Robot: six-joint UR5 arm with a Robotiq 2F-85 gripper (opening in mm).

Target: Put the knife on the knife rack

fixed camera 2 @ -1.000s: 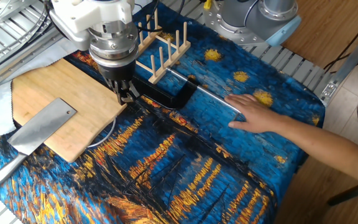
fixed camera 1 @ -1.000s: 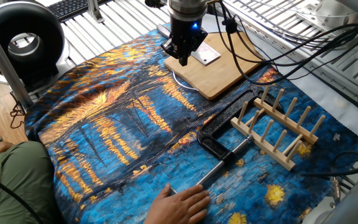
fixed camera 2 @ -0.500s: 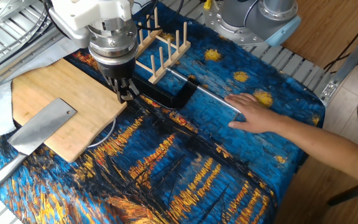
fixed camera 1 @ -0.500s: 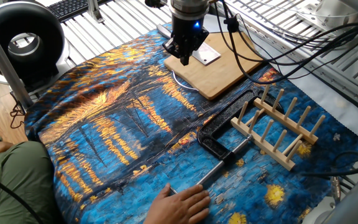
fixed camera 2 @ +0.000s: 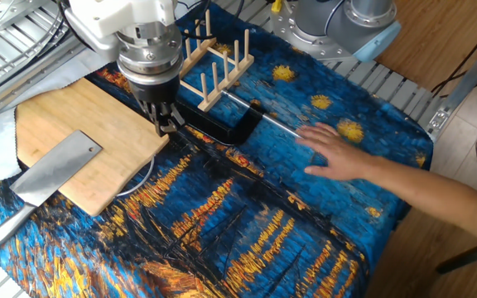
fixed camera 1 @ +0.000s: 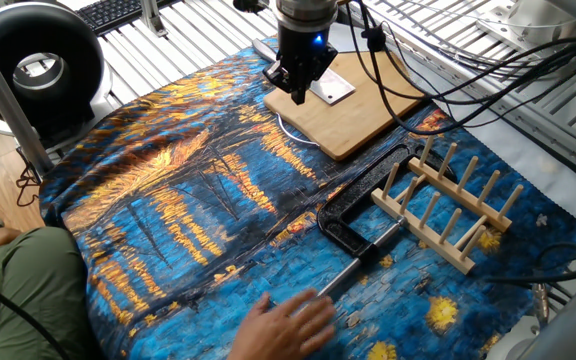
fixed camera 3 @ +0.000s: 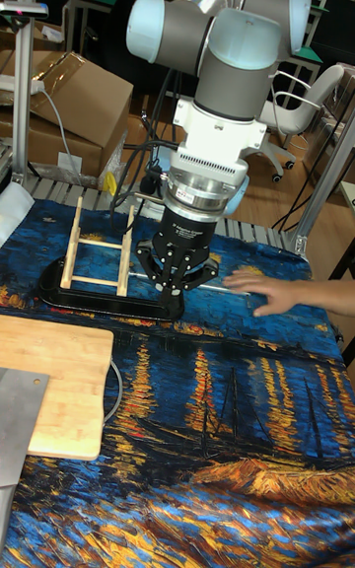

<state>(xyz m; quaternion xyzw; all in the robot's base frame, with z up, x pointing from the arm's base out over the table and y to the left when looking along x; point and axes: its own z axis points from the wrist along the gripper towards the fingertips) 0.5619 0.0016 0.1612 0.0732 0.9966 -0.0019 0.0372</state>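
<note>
The black two-finger gripper (fixed camera 2: 168, 124) hovers over the edge of the flat wooden cutting board (fixed camera 2: 98, 136), jaws nearly closed, holding nothing. The all-metal silver-grey cleaver (fixed camera 2: 52, 171) lies on that board, well apart from the light wooden peg rack (fixed camera 2: 214, 62).

One silver-grey metal cleaver (fixed camera 2: 52, 170) lying lower left, one light wooden peg rack (fixed camera 2: 214, 62), one bamboo cutting board (fixed camera 2: 89, 132), one black clamp (fixed camera 2: 222, 126), one human hand (fixed camera 2: 334, 149) resting right.

Cloth (fixed camera 2: 247, 223): deep blue, streaked orange-yellow, painted night-sky pattern.
Knife (fixed camera 2: 52, 172): silver-grey blade.
Knife rack (fixed camera 1: 450, 215): pale unpainted wood.
Cutting board (fixed camera 2: 56, 124): light wood.
Clamp (fixed camera 1: 353, 212): black.
</note>
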